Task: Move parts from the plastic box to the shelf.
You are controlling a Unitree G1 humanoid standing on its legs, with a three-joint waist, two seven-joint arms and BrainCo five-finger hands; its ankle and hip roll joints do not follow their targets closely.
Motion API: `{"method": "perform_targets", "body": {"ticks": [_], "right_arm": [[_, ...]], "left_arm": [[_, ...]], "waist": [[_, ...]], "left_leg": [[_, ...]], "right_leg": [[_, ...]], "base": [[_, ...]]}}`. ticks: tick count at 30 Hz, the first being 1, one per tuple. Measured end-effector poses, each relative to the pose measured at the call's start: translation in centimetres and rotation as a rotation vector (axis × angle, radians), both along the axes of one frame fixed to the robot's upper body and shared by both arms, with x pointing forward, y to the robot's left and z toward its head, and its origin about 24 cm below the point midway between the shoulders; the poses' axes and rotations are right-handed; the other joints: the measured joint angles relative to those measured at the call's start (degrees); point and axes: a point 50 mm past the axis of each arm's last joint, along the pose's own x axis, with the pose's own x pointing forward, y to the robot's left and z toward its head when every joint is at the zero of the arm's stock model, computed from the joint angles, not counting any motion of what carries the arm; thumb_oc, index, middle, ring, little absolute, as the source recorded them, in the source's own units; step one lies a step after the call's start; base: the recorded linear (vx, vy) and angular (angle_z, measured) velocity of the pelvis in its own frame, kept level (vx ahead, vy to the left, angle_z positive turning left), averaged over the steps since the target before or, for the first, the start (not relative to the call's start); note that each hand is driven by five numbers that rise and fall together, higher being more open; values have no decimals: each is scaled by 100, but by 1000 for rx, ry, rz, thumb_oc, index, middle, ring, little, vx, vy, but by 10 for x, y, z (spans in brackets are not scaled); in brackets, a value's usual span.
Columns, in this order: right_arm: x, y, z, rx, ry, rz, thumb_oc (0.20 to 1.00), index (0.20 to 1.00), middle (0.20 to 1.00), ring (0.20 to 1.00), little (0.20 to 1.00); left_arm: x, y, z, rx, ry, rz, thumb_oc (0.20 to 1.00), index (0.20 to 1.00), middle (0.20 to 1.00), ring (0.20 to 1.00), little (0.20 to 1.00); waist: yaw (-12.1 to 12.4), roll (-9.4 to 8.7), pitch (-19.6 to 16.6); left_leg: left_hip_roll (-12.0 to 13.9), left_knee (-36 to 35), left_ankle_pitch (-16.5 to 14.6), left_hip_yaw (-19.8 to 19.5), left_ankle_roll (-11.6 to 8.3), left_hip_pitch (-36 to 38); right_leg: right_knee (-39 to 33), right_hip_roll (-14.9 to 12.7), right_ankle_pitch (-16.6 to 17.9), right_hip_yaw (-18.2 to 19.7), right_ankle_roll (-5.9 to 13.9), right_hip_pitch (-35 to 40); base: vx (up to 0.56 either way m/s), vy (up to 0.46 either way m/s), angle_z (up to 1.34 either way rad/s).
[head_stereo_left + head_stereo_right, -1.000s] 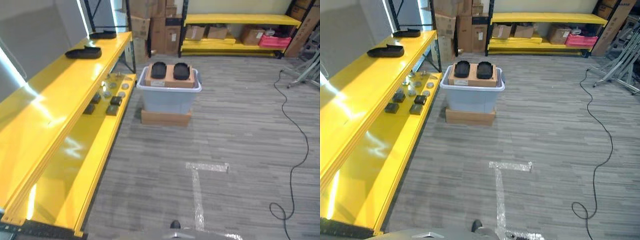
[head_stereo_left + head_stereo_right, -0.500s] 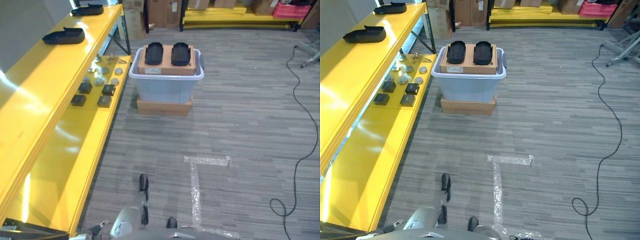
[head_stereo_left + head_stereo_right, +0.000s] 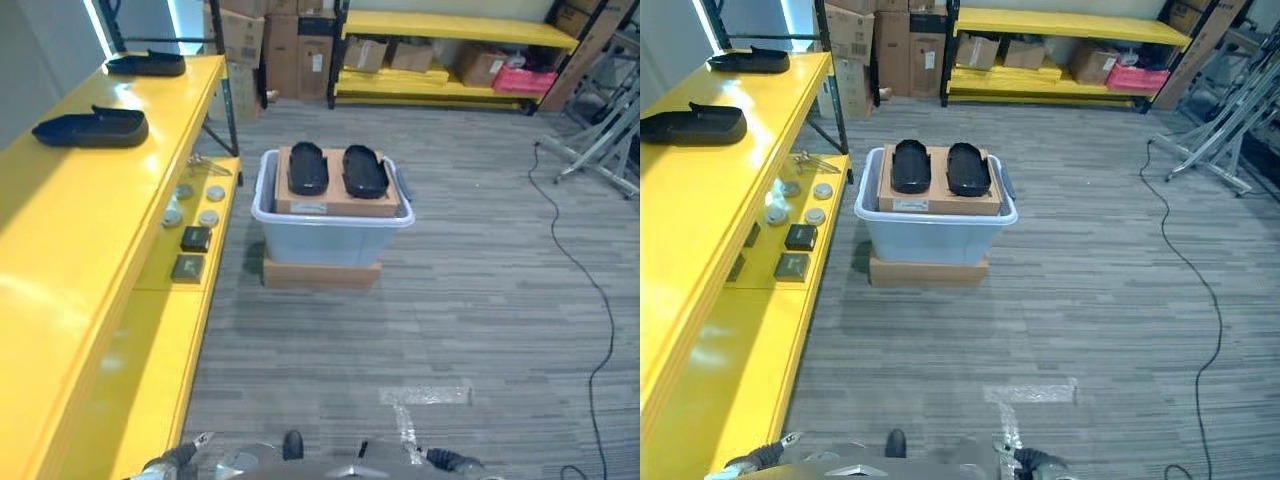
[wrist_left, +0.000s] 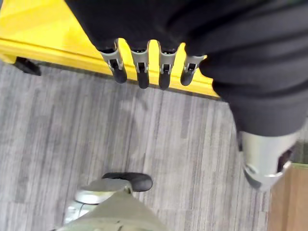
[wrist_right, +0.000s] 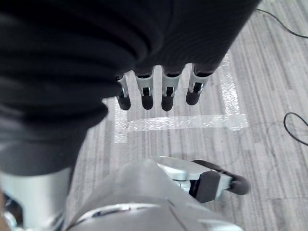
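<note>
Two black parts (image 3: 308,167) lying side by side on cardboard atop the plastic box (image 3: 330,222), beside the yellow shelf (image 3: 80,260). Left hand (image 4: 144,67) and right hand (image 5: 159,91) hanging empty, fingers relaxed.

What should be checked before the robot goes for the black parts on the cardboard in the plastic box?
1. Two black oval parts lie side by side on the brown cardboard sheet: ok.
2. Translucent grey plastic box upright on a flat cardboard carton: ok.
3. Left hand holds nothing, fingers relaxed: ok.
4. Right hand likewise: ok.
5. Bare room on the yellow shelf's top board: ok.
6. Box within reach: not ok, floor lies between.
</note>
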Motion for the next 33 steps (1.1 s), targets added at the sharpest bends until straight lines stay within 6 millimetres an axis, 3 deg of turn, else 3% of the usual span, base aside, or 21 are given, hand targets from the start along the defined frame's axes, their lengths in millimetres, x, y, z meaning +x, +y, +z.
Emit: {"method": "perform_targets", "body": {"ticks": [2, 3, 4, 5, 6, 7, 9, 10, 11, 12, 13, 14, 15, 16, 17, 21, 23, 25, 28, 30, 33], "right_arm": [[4, -2, 2, -5, -14, 2, 1000, 1000, 1000, 1000, 1000], [4, -1, 2, 1, -17, 6, 1000, 1000, 1000, 1000, 1000], [4, 3, 1, 15, -18, 15, 1000, 1000, 1000, 1000, 1000], [0, -1, 1, 11, -10, 0, 1000, 1000, 1000, 1000, 1000], [-5, 0, -1, 21, -5, -18, 1000, 1000, 1000, 1000, 1000], [-13, 0, -3, 28, 15, -28, 1000, 1000, 1000, 1000, 1000], [-23, -4, -3, 24, 33, -60, 1000, 1000, 1000, 1000, 1000], [-22, -1, -4, 33, 40, -63, 1000, 1000, 1000, 1000, 1000], [-25, 4, -6, 46, 50, -71, 1000, 1000, 1000, 1000, 1000], [-37, 6, -9, 52, 92, -92, 1000, 1000, 1000, 1000, 1000], [-45, 7, -10, 51, 128, -104, 1000, 1000, 1000, 1000, 1000], [-49, 6, -11, 48, 141, -99, 1000, 1000, 1000, 1000, 1000], [-40, 4, -9, 38, 123, -86, 1000, 1000, 1000, 1000, 1000], [-6, 4, -2, 34, 20, -41, 1000, 1000, 1000, 1000, 1000], [1, 5, -1, 39, -12, -29, 1000, 1000, 1000, 1000, 1000], [1, 2, 0, 23, 14, 3, 1000, 1000, 1000, 1000, 1000], [-5, -7, 2, -17, 46, 14, 1000, 1000, 1000, 1000, 1000], [-8, -9, 2, -40, 70, 0, 1000, 1000, 1000, 1000, 1000], [-6, -13, 3, -51, 81, -8, 1000, 1000, 1000, 1000, 1000], [-13, -17, 3, -62, 108, -25, 1000, 1000, 1000, 1000, 1000], [-5, -18, 5, -69, 87, -9, 1000, 1000, 1000, 1000, 1000]], "left_arm": [[5, 0, 1, 11, -7, 1, 1000, 1000, 1000, 1000, 1000], [4, 0, 1, 12, -1, 7, 1000, 1000, 1000, 1000, 1000], [1, 5, 2, 21, 6, 28, 1000, 1000, 1000, 1000, 1000], [-2, 6, 1, 20, 13, 34, 1000, 1000, 1000, 1000, 1000], [-9, 10, 1, 27, 32, 55, 1000, 1000, 1000, 1000, 1000], [-22, 13, -1, 32, 64, 68, 1000, 1000, 1000, 1000, 1000], [-24, 8, -3, 20, 65, 58, 1000, 1000, 1000, 1000, 1000], [-35, 8, -4, 15, 71, 92, 1000, 1000, 1000, 1000, 1000], [-38, 12, -3, 27, 74, 95, 1000, 1000, 1000, 1000, 1000], [-36, 17, -2, 43, 74, 91, 1000, 1000, 1000, 1000, 1000], [-34, 18, -1, 47, 68, 82, 1000, 1000, 1000, 1000, 1000], [-35, 18, -1, 54, 71, 68, 1000, 1000, 1000, 1000, 1000], [-31, 14, -2, 43, 59, 56, 1000, 1000, 1000, 1000, 1000], [-47, 9, -5, 30, 102, 68, 1000, 1000, 1000, 1000, 1000], [-53, 6, -6, 23, 121, 62, 1000, 1000, 1000, 1000, 1000], [-54, 5, -7, 21, 117, 59, 1000, 1000, 1000, 1000, 1000], [-49, -8, -10, -15, 96, 54, 1000, 1000, 1000, 1000, 1000], [-30, -13, -8, -29, 41, 13, 1000, 1000, 1000, 1000, 1000], [-21, -13, -7, -25, 27, -3, 1000, 1000, 1000, 1000, 1000], [-20, -14, -7, -24, 37, -24, 1000, 1000, 1000, 1000, 1000], [-9, -11, -5, -25, 28, -13, 1000, 1000, 1000, 1000, 1000]], "waist": [[13, 95, 19], [39, 90, 16], [21, -162, 167], [-102, -141, 115], [-78, -203, 95], [-86, -266, 36], [-162, -34, 81], [-150, -57, 167], [-227, -550, 139], [-242, -925, 199], [-110, -836, 188], [-82, -843, 132], [-20, -648, 98], [23, -527, 18], [-29, -369, -86], [-106, -535, -223], [28, -414, -320], [77, -343, -276], [-2, -319, -100], [-79, -309, -44], [-68, -171, 220]], "left_leg": [[34, 86, -132, 0, -214, 8], [69, 307, -540, 39, -1017, -10], [-148, 1023, -750, -112, -803, -194], [-217, 971, -1177, -201, -393, -91], [-413, 893, -1162, -228, 8, 33], [-500, 862, -1107, -301, 81, 266], [-338, 833, -1203, -482, -91, 499], [-424, 1580, -1119, -382, -466, 294], [-743, 2285, -908, -422, -897, 8], [-835, 2968, -1231, -446, -546, -44], [-390, 3186, -1617, -525, -345, -50], [63, 3105, -1818, -688, -508, -141], [479, 2634, -1922, -809, -657, -160], [750, 1962, -1935, -609, -628, 106], [873, 1720, -1847, -636, -752, 281], [768, 3377, -1368, -384, -1133, -206], [854, 4631, -781, -463, -822, -830], [697, 5354, -742, -613, -639, -1989], [494, 3469, -789, -490, -653, -2084], [296, 576, -418, -158, -805, -1494], [350, 405, 98, -206, -563, -1572]], "right_leg": [[-1213, 358, 229, -268, -175, -130], [-2332, 669, 561, -293, -259, -100], [-3416, 565, 1024, -229, -245, -23], [-3685, 551, 1219, -191, -59, -65], [-4085, 487, 1349, -8, 9, -86], [-4374, 478, 1482, 108, -163, -188], [-4334, 828, 1690, -29, -546, -185], [-4130, 1146, 1846, -150, -1180, -52], [-4119, 869, 1811, 1, -1572, 161], [-4391, 522, 2035, 190, -1719, 531], [-4371, 543, 2471, 234, -1904, 671], [-4328, 557, 2726, 306, -1764, 749], [-3934, 625, 2571, 223, -1337, 606], [-2686, 560, 1771, 173, -1038, 53], [-2331, 725, 1489, 34, -906, 36], [-2909, 1167, 1003, 32, -1288, 909], [-3350, 1238, 1059, 69, -1317, 1282], [-3635, 1234, 1083, 92, -1289, 1418], [-4016, 1205, 1225, 82, -1006, 1752], [-4514, 1121, 1276, 14, -841, 2147], [-4639, 1147, 1311, 157, -802, 2398]], "base": [[301, -173, 5], [531, -308, 10], [561, -316, 27], [644, -372, 31], [537, -298, 21], [592, -341, 19], [605, -374, 24], [467, -298, 27], [525, -314, 66], [424, -245, 96], [615, -382, 99], [424, -280, 55], [467, -346, -8], [415, -320, -26], [556, -423, -25], [320, -249, 7], [171, -108, -9], [128, 20, -4], [185, 172, -5], [139, 177, 33], [72, 136, -27]]}}
